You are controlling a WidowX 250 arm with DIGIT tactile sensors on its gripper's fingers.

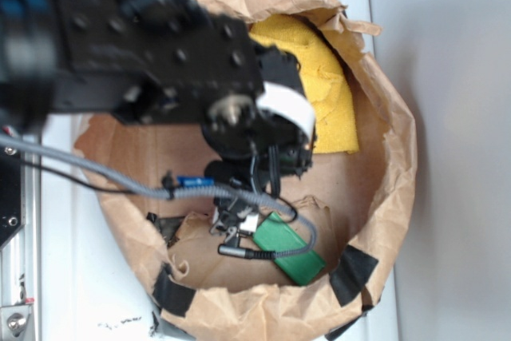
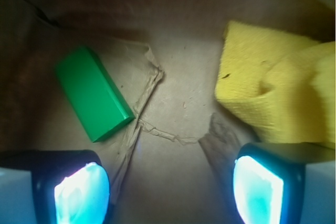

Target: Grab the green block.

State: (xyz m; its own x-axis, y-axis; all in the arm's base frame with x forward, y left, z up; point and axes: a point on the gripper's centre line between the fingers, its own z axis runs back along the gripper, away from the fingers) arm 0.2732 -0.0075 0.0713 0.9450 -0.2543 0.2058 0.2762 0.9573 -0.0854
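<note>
Trouble here would most likely come from the tool dropping straight down from where it sits, because the green block isn't between the fingers at all. In the wrist view it lies ahead of and just beyond the left finger, angled diagonally, so a plain descent would close on bare paper or clip the block's near corner and skid it away. The tool is wide open with nothing in it, both fingers apart at the bottom of the wrist view. Second worry is the yellow cloth, which sits just ahead of the other finger; drift that way and I'd guess it snags the soft fabric instead. Third is the crumpled paper flap touching the block's right edge, which could bunch up under a finger or get pinched along with the block. The block itself is a small flat rectangular piece, bright solid green on top with darker sides and smooth faces, lying flat on the floor of the brown paper bag. In the exterior view it sits near the bag's lower rim, partly behind a grey cable, well apart from the cloth up top.
</note>
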